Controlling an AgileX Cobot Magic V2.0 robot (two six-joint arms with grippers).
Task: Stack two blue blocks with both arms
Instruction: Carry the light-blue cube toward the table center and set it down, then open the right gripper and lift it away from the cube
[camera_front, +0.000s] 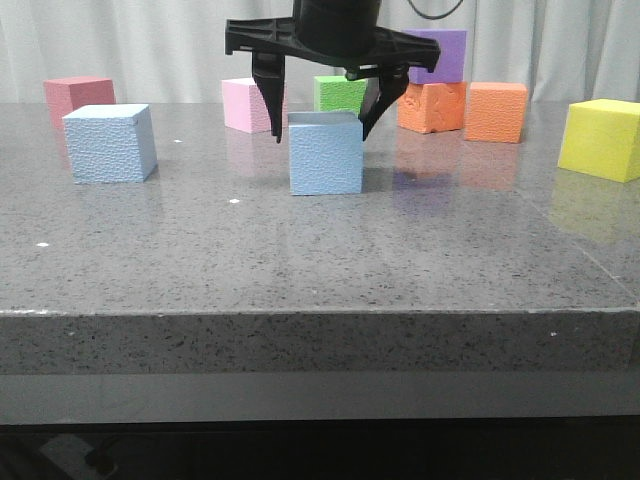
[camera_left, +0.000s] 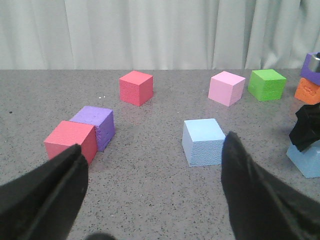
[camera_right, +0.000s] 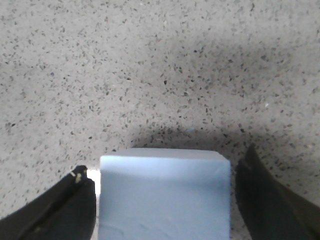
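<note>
Right gripper (camera_front: 320, 118) hangs straight down from above over the middle of the table (camera_front: 320, 270), its two dark fingers spread wide to either side of a blue block (camera_front: 326, 153). The fingertips reach only down past the block's top edge, and a gap shows on both sides, so the block stands free on the tabletop. From the right wrist, the same block (camera_right: 164, 195) fills the space between the fingers (camera_right: 60, 210) with a narrow strip of table visible on each side.

Left gripper (camera_left: 152, 195) appears only in its own wrist view, held high and looking along the table, its fingers wide apart with nothing between them. Ahead of it sits the second blue block (camera_left: 203, 142), apart from both fingers; in the front view this block (camera_front: 110, 143) stands alone at the left of the table.

The left wrist view also shows a purple block (camera_left: 96, 126) touching a red block (camera_left: 71, 141), which the front view does not show. A second red block (camera_front: 78, 97), a pink block (camera_front: 250, 104), a green block (camera_front: 340, 93), two orange blocks (camera_front: 495, 111) and a yellow block (camera_front: 601, 138) lie further back and to the right.
</note>
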